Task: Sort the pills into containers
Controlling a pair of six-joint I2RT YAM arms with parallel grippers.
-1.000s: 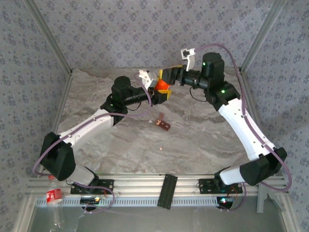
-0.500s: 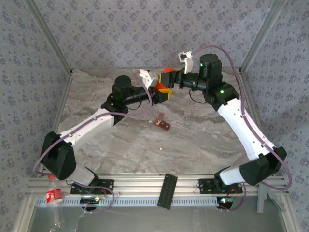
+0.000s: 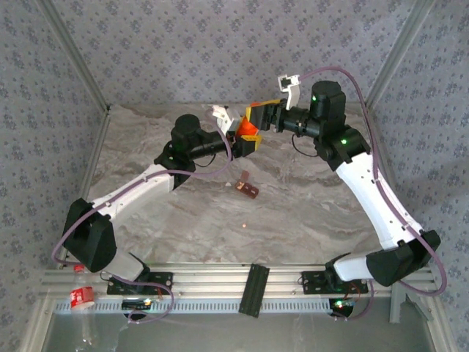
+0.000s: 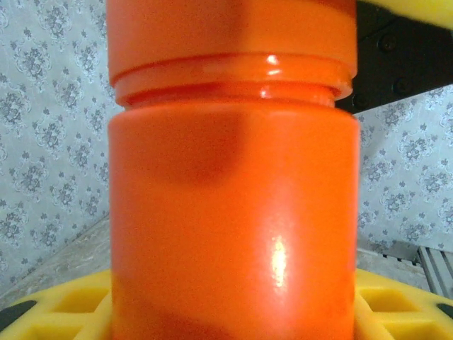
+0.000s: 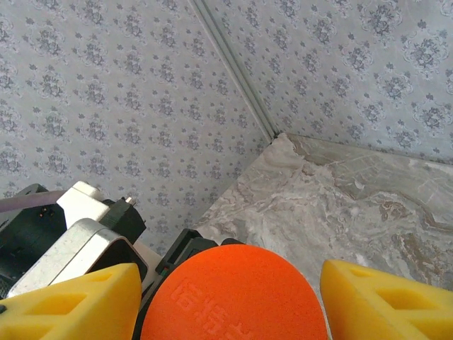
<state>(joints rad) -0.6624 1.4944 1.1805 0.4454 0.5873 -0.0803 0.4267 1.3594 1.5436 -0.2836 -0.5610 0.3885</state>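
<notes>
1. Orange bottle (image 4: 233, 212) sits clamped between the left gripper's (image 3: 245, 141) half-spread jaws; the right gripper (image 5: 230, 303) straddles its cap (image 5: 233, 283), grip unclear.
2. Containers (image 3: 248, 188) lie below both grippers, long axis diagonal, on the marble table (image 3: 308, 213).
3. Patterned walls (image 5: 106, 85) surround.

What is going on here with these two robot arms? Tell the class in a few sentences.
The left gripper holds the orange bottle near the table's far edge. The right gripper straddles its cap; whether it grips yet is unclear. The brown container strip and one loose pill lie on the table, untouched.
</notes>
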